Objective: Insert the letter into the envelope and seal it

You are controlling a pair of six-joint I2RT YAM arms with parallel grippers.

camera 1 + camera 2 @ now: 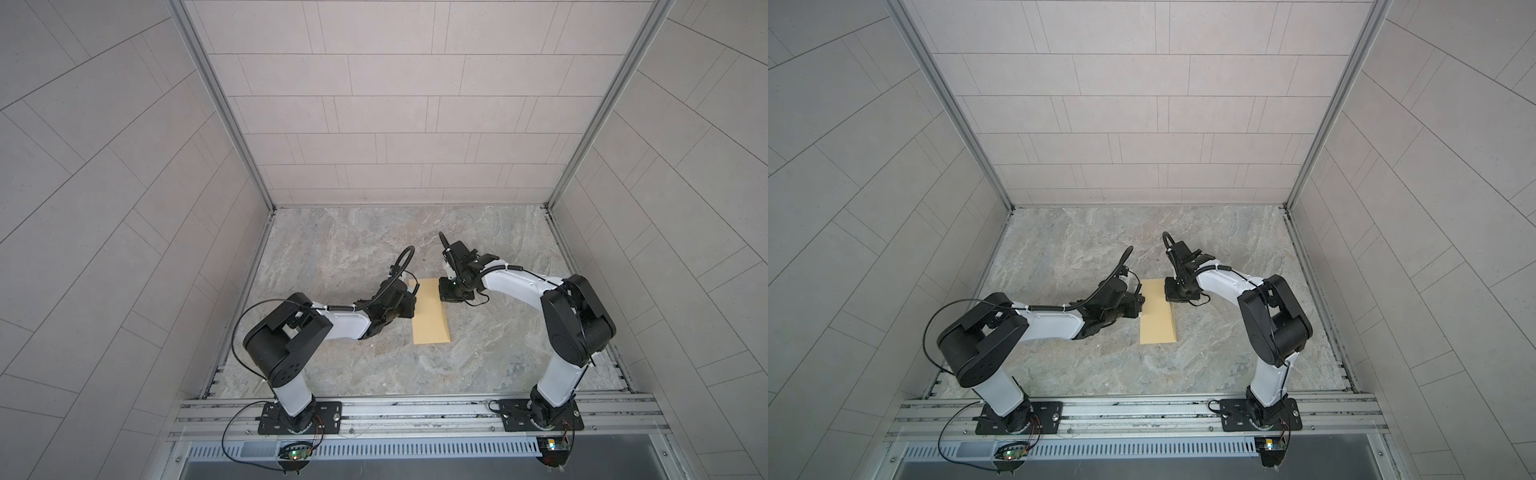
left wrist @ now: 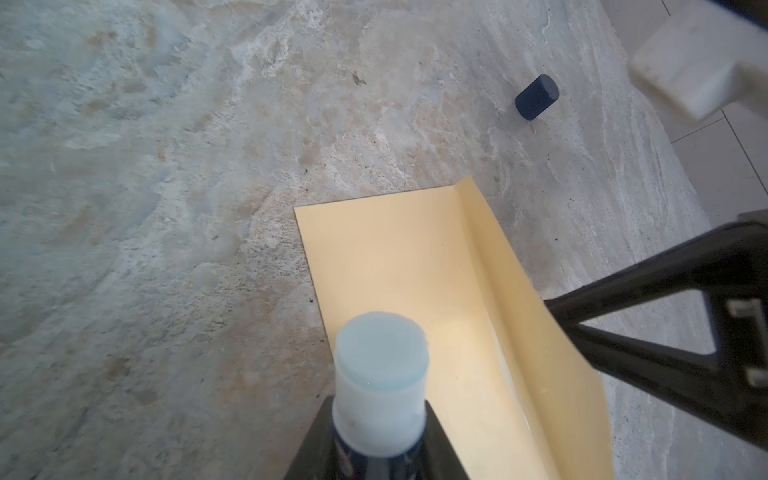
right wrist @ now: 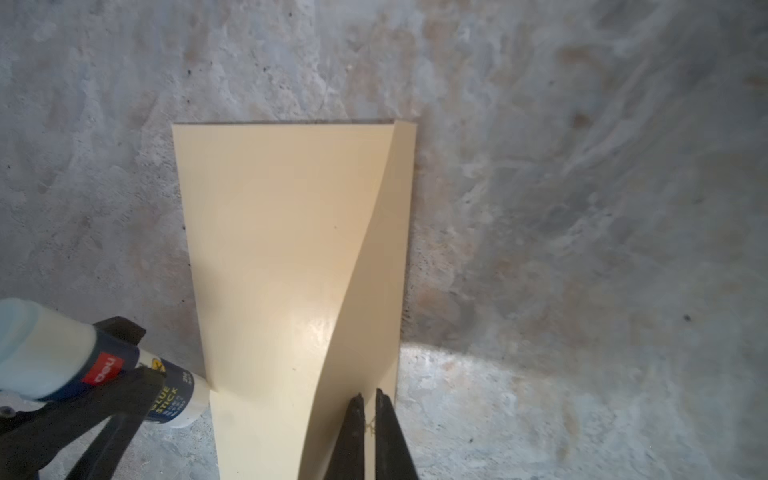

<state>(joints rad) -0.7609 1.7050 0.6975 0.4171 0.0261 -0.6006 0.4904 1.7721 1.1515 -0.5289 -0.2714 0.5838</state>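
The yellow-tan envelope (image 1: 430,320) (image 1: 1158,320) lies on the stone table between both arms, its long flap (image 3: 374,291) raised along the right-hand edge. My right gripper (image 3: 369,399) (image 1: 446,297) is shut on the edge of that flap (image 2: 519,299) about midway along, holding it up off the envelope's body (image 3: 282,232). My left gripper (image 2: 378,405) (image 1: 411,299) is shut on an uncapped glue stick (image 2: 380,365) (image 3: 62,365), whose pale blue end points up and whose white end is down at the envelope's left edge, about midway along. The letter does not show in any view.
The glue stick's dark blue cap (image 2: 537,97) lies on the table (image 1: 332,257) beyond the envelope's far end. Tiled walls (image 1: 395,124) close the cell on three sides, and a metal rail (image 1: 415,409) with both arm bases runs along the front.
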